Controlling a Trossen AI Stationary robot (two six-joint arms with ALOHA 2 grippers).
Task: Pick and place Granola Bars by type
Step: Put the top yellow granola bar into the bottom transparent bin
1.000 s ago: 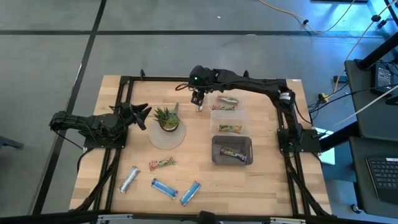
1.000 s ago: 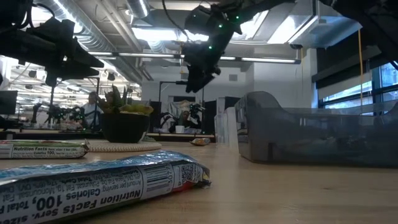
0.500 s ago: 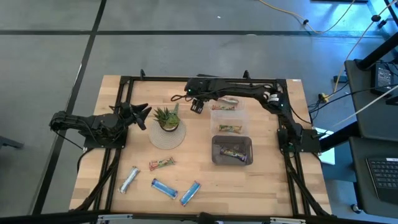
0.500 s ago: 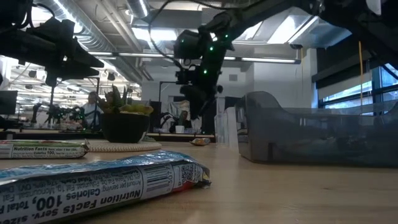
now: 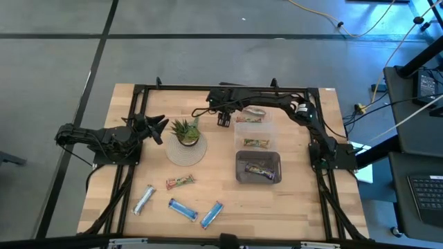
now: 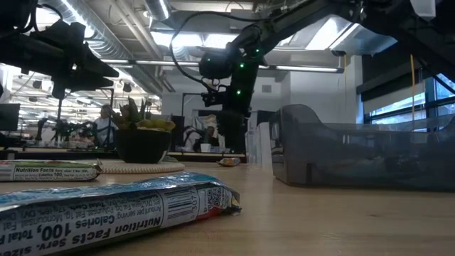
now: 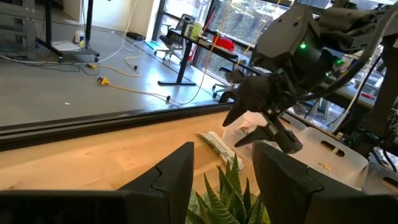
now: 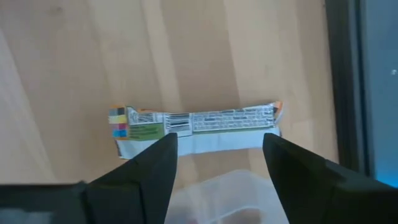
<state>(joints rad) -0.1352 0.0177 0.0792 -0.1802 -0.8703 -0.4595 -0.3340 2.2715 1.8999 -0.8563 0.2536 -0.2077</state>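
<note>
Several wrapped granola bars lie flat on the near part of the table: a green-tan and red one (image 5: 180, 182), a silvery-white one (image 5: 143, 199) and two blue ones (image 5: 183, 209) (image 5: 212, 214). Another bar (image 8: 199, 124) lies flat near the far edge beside the clear containers. My right gripper (image 5: 223, 119) (image 8: 217, 149) is open and hovers above the table beside this bar, touching nothing; the left wrist view shows its spread fingers (image 7: 264, 127) over the bar (image 7: 217, 144). My left gripper (image 5: 156, 127) waits open at the table's left, next to the potted plant (image 5: 185, 131).
Two clear containers (image 5: 252, 128) (image 5: 256, 144) and a grey bin (image 5: 259, 168), each with a bar inside, stand in a row on the right. The plant sits on a round mat (image 5: 185, 152). A black frame (image 5: 228, 88) runs along the table's edges.
My right gripper has come down toward the table near the far bar, turning as the arm lowered, and has shifted slightly toward the near edge. It has stayed open. The bars have not moved.
</note>
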